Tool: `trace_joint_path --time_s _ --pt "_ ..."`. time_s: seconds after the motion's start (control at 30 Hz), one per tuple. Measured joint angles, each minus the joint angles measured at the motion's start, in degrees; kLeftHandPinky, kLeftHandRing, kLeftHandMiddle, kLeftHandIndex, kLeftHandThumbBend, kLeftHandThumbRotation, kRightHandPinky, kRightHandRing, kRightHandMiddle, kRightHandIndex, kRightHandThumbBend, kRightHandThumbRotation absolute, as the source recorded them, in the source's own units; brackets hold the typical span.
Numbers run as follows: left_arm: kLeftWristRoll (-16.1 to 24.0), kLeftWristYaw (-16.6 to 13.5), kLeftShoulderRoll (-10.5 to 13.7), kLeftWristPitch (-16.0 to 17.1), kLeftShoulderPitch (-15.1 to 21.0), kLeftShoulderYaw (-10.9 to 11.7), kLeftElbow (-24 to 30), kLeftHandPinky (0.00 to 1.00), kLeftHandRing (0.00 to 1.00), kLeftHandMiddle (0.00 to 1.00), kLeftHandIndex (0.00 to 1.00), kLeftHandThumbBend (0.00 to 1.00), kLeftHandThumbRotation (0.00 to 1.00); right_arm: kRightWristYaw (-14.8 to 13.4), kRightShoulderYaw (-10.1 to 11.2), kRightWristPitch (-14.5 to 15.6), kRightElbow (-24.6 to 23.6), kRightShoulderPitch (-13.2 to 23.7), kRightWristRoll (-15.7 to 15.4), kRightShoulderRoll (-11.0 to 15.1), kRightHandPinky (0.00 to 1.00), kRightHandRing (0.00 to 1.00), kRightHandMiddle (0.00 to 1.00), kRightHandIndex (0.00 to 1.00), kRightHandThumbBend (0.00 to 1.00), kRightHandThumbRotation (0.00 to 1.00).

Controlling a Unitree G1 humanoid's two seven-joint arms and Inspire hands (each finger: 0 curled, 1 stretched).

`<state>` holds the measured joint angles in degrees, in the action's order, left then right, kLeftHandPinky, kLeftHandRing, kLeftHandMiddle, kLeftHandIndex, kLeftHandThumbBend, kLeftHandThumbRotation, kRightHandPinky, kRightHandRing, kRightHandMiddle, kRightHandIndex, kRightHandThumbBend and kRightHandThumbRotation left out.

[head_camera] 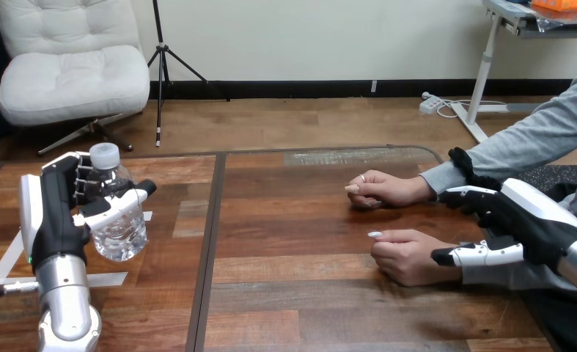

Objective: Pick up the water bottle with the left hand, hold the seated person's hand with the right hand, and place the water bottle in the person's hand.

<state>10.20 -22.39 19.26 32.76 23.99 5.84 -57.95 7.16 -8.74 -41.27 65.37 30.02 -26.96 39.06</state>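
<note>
Clear plastic water bottle [119,227] with a white screw cap [104,155]; ribbed, see-through body, no colour visible inside; it sits at the left side of the wooden table [307,293], well apart from the person; whether its base touches the tabletop or hangs just above it, cannot tell.

Long axis close to vertical; cap up, base down, with the top leaning slightly toward the view's left.

Left hand [50,216] upright at the end of a raised silver forearm, white back shell facing the camera's left; fingers [87,183] wrapped round the bottle's shoulder just under the cap, thumb [116,209] crossing the front of the body; a firm grasp on the bottle.

Right hand [523,224] comes in low from the right edge, palm turned toward the table's centre; its fingers [470,193] stretched out and spread, nothing clasped; the thumb [476,255] lies along the wrist of the person's nearer hand [406,257], tip just at the wrist; contact or a small gap, cannot tell; no wrap round it.

Nearer hand loosely curled, resting on the table; the person's farther hand [384,189] also rests on the wood, just beyond it, grey sleeves running off to the right.
</note>
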Motion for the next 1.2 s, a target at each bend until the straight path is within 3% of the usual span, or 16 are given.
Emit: trace_joint_path --time_s 0.37,0.7,1.2 --pt "-0.4 0.0 0.0 0.0 -0.6 0.0 0.2 0.38 0.4 0.44 0.44 0.72 0.0 0.4 -0.3 0.6 0.0 0.0 -0.1 0.3 0.75 0.85 0.87 0.86 0.96 0.44" --pt "-0.6 0.2 0.0 -0.2 -1.0 0.0 0.4 0.37 0.4 0.44 0.44 0.72 0.0 0.8 -0.4 3.0 -0.1 0.0 -0.2 0.4 0.72 0.84 0.88 0.87 1.0 0.36" --pt "-0.6 0.2 0.0 -0.6 -1.4 0.0 1.5 0.38 0.4 0.44 0.44 0.72 0.0 0.9 -1.0 4.4 -0.2 0.6 -1.1 1.5 0.71 0.84 0.88 0.86 1.0 0.37"
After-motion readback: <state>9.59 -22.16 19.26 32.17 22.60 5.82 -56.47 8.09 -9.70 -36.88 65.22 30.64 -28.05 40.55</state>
